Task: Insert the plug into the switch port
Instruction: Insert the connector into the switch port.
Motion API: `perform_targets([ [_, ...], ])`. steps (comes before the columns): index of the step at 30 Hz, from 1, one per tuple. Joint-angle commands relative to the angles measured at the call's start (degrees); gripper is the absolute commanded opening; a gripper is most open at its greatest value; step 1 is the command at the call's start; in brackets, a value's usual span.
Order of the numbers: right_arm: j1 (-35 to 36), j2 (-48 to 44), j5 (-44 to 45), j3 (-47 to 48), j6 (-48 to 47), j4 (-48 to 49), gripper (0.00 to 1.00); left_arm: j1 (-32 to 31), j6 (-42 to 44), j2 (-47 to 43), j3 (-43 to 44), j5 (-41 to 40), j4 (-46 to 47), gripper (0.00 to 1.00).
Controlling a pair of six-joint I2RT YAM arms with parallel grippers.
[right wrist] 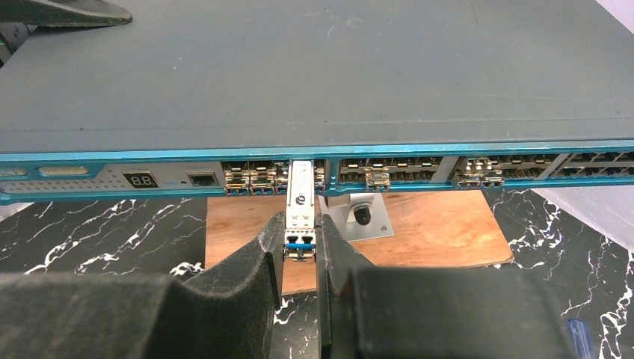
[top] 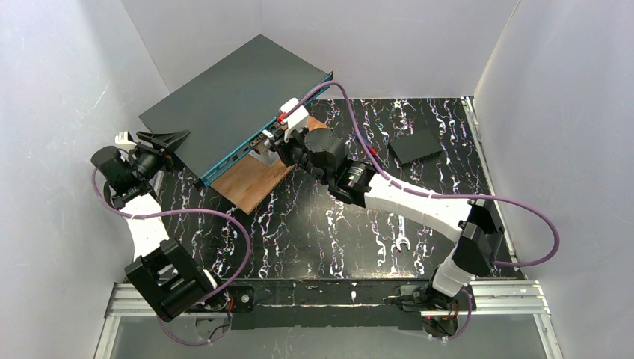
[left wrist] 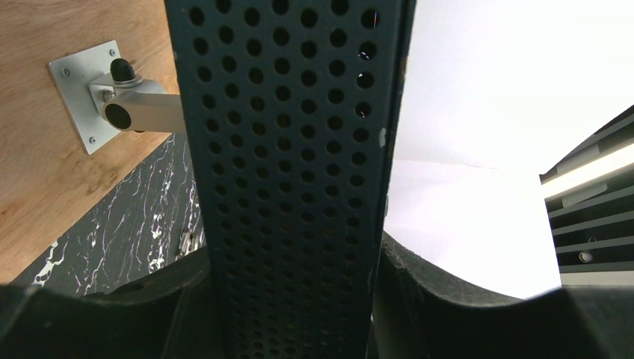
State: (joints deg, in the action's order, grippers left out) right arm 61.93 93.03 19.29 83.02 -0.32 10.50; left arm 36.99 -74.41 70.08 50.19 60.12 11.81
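The switch is a large dark grey box with a teal port edge, propped at a tilt over a wooden board. My left gripper is shut on its left end. In the left wrist view the perforated side wall fills the gap between the black fingers. My right gripper is shut on the plug, a small silver module with a blue latch. The plug points straight at the teal edge, and its front end sits in the port row. How deep it sits is hidden.
A grey metal stand on the board holds the switch up, just right of the plug. A small flat black box lies at the back right and a wrench on the marbled table. Purple cables loop from both arms. White walls enclose the table.
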Motion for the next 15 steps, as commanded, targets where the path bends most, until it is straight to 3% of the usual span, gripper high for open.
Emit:
perform_targets([
  [1, 0.65, 0.68, 0.83, 2.96, -0.08, 2.94, 0.01, -0.52, 3.28, -0.44, -1.15, 2.48, -2.06, 0.0],
  [15, 0.73, -1.77, 6.44, -0.43, -1.26, 4.61, 0.01, -0.5, 3.31, -0.47, -1.24, 2.46, -2.06, 0.0],
])
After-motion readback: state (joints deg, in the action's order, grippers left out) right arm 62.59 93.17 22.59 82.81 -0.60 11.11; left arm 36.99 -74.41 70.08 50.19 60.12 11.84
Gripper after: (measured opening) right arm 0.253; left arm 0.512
